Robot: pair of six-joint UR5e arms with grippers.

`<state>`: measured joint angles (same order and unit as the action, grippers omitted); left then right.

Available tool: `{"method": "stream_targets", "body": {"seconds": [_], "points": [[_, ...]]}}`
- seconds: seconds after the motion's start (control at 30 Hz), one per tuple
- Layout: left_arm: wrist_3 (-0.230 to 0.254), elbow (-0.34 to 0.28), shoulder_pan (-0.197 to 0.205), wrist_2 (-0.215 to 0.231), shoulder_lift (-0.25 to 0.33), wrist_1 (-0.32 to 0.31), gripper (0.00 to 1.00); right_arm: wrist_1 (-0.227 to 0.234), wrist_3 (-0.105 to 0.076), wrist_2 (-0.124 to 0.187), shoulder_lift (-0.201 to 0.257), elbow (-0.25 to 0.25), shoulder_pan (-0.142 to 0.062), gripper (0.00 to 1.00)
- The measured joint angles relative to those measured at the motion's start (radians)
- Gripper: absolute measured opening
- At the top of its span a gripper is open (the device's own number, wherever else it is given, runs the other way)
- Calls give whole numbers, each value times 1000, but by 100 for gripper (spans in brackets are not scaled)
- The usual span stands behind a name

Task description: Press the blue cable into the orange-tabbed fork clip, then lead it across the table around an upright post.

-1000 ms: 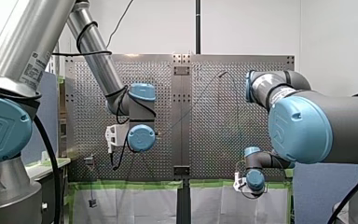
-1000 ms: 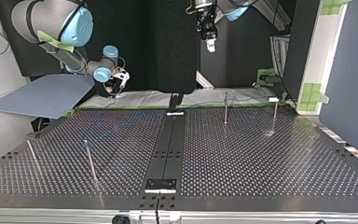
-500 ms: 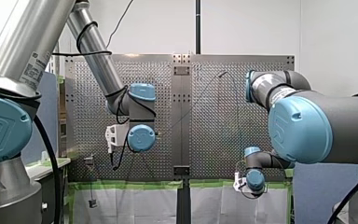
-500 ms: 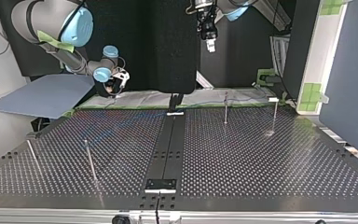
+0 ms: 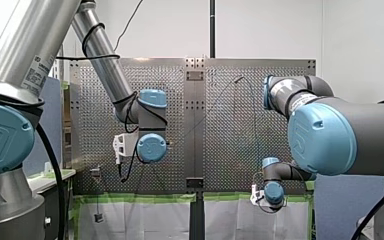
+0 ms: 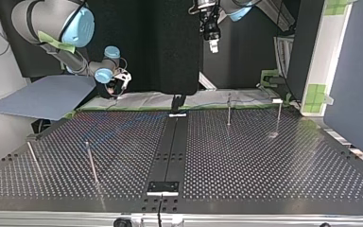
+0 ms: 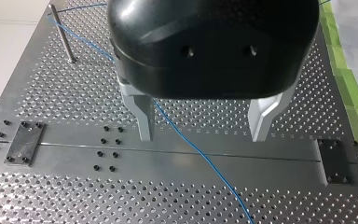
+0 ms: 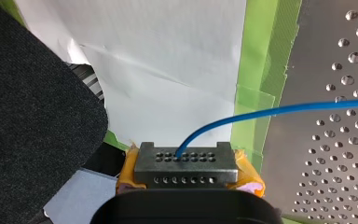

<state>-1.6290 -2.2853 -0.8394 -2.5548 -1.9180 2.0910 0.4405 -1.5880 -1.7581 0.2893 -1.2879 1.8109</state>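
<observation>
The blue cable [image 7: 186, 140] lies on the perforated table [image 7: 74, 93] and runs from an upright post [image 7: 61, 32] under my left gripper [image 7: 203, 123]. That gripper hovers open well above the table, and the cable passes close by one metal finger [image 7: 144, 119] without being held. My right gripper [image 8: 186, 173] is shut on the dark perforated end block [image 8: 186, 161] of the cable [image 8: 270, 112], with yellow pads [image 8: 126, 179] on both sides. In the top view my left gripper [image 6: 212, 46] hangs high at the back and my right gripper [image 6: 118, 90] sits past the table's far edge. No orange-tabbed clip shows.
Several thin upright posts [image 6: 229, 109] [image 6: 278, 116] [image 6: 91, 163] stand on the table. A black strip [image 6: 172, 142] runs down its middle. Green tape [image 8: 256, 70] and a white sheet [image 8: 158, 56] border the edge near my right gripper. A blue-grey board [image 6: 47, 97] lies beside the table.
</observation>
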Motion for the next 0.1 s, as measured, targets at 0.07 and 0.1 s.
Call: {"method": "stream_targets", "body": {"seconds": [0.07, 0.1], "points": [[0, 0, 0, 0, 0, 0, 100, 0, 0, 0, 0, 0, 0, 0], [0, 0, 0, 0, 0, 0, 100, 0, 0, 0, 0, 0, 0, 0]]}}
